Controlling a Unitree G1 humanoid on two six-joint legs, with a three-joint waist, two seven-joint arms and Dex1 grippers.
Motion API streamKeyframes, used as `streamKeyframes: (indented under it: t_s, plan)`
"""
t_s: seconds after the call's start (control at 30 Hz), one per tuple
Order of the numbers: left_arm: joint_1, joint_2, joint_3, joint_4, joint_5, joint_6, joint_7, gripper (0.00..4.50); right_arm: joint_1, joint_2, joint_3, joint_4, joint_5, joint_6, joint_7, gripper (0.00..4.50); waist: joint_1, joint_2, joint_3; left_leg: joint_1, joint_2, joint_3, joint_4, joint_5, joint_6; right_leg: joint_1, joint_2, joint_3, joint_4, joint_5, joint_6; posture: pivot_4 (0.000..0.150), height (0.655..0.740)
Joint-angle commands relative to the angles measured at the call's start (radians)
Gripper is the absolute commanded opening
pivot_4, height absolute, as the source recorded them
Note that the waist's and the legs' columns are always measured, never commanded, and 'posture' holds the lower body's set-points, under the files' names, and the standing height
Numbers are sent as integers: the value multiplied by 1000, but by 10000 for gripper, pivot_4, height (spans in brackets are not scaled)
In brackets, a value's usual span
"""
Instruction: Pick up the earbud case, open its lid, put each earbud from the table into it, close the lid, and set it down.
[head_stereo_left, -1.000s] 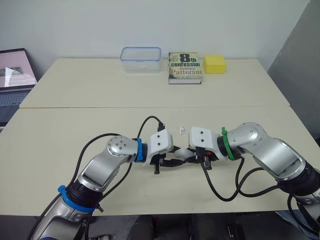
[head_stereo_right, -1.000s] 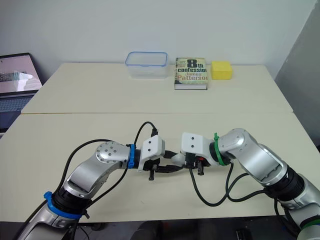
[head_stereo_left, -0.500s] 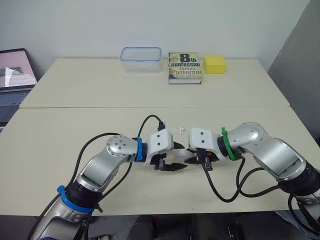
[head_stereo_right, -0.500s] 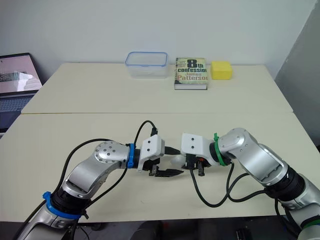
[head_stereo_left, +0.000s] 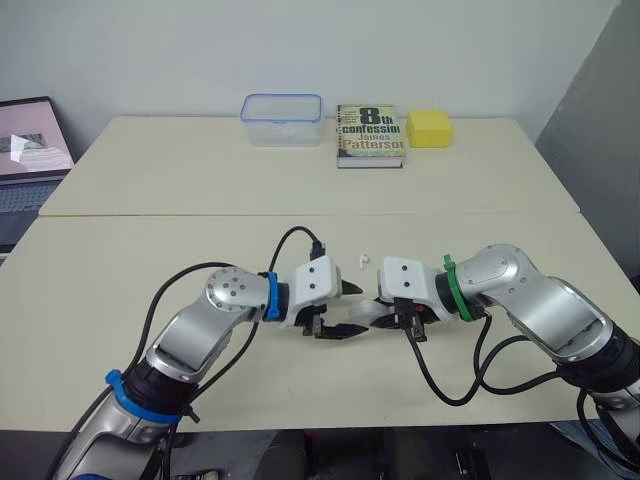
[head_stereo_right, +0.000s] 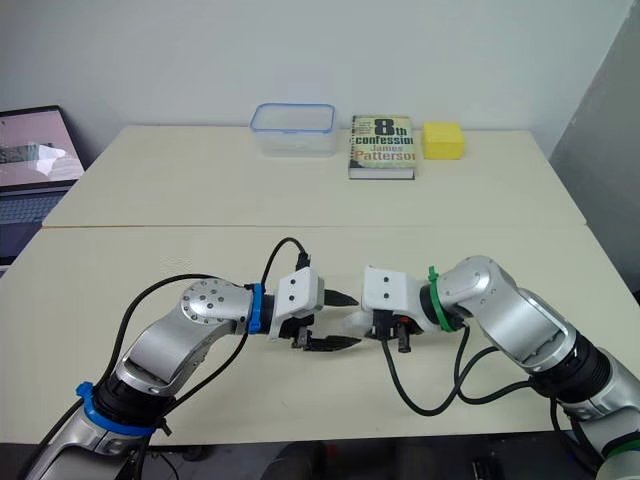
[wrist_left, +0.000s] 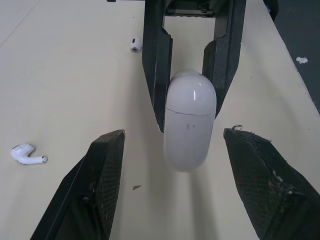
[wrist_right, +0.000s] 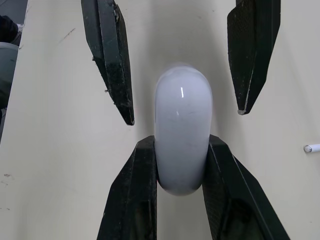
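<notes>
Right gripper (wrist_right: 180, 142) clamps earbud case (wrist_left: 189, 125); left gripper (wrist_left: 176, 135) flanks it, apart.

The earbud case (wrist_right: 182, 130) looks glossy smooth plastic, the table (wrist_left: 60, 75) matt.

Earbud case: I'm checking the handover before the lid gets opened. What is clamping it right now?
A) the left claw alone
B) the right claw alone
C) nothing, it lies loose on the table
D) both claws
B: the right wrist view shows the right claw shut on the earbud case, while the left claw stands open, its fingers apart from the case on either side.
</notes>
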Motion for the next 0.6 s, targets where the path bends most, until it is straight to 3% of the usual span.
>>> streamKeyframes:
  t_s: [0.03,0.13,0.33,0.6]
  plan:
    - [-2,-1,10,-31,-5,-1,-1,33099,-4,-3,-19,-13,-5,-18,8,7937,0,0,0,0,0,0,0,0,0,0,0,0,0,0,0,1500,7387]
    - [-2,-5,9,-26,-5,-6,-1,27557,-4,-3,-19,-11,-7,-21,10,7937,0,0,0,0,0,0,0,0,0,0,0,0,0,0,0,1500,7387]
    - [4,-12,6,-25,-5,-12,-1,8802,-4,0,-21,-12,-8,-20,11,7937,0,0,0,0,0,0,0,0,0,0,0,0,0,0,0,1500,7387]
    - [21,-18,1,-23,9,-27,0,7394,-4,3,-26,-15,-7,-17,20,7937,0,0,0,0,0,0,0,0,0,0,0,0,0,0,0,1500,7387]
